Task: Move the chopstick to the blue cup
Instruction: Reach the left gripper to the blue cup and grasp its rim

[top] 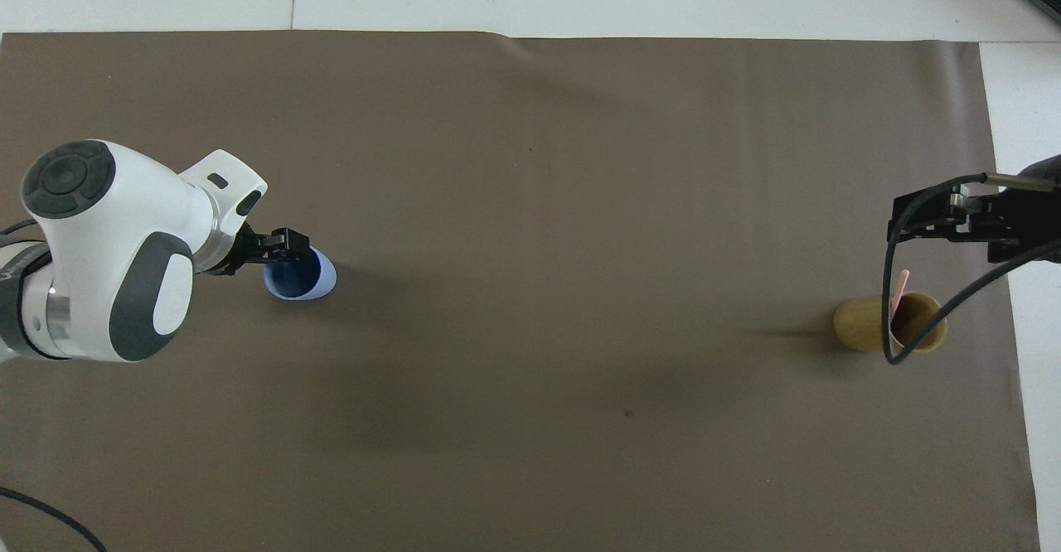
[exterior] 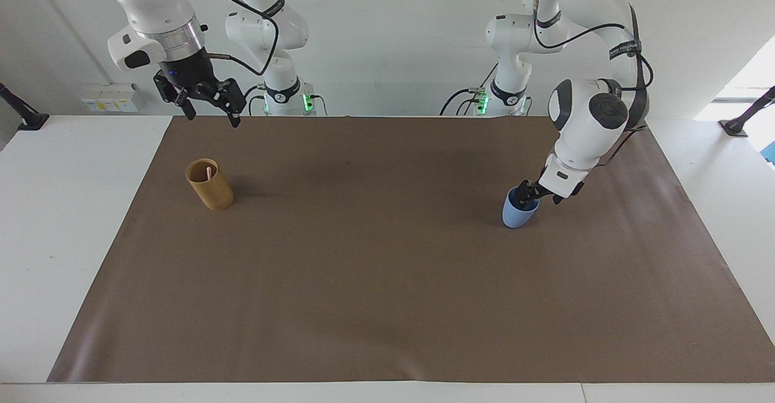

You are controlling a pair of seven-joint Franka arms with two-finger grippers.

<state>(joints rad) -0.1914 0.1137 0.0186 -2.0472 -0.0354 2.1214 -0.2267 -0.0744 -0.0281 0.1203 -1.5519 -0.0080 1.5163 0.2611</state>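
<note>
The blue cup (exterior: 516, 214) stands upright on the brown mat toward the left arm's end; it also shows in the overhead view (top: 313, 281). My left gripper (exterior: 539, 196) is open and low at the cup's rim, one finger inside the cup and one outside; in the overhead view the left gripper (top: 286, 245) covers the rim. A pink chopstick (exterior: 209, 173) stands in the tan cup (exterior: 213, 196) toward the right arm's end, and shows in the overhead view (top: 900, 287). My right gripper (exterior: 209, 109) waits open and empty, high in the air near the tan cup.
The brown mat (exterior: 387, 282) covers most of the white table (exterior: 66, 221). The tan cup (top: 858, 325) stands near the mat's edge at the right arm's end. A black cable (top: 891, 320) hangs from the right arm over that cup.
</note>
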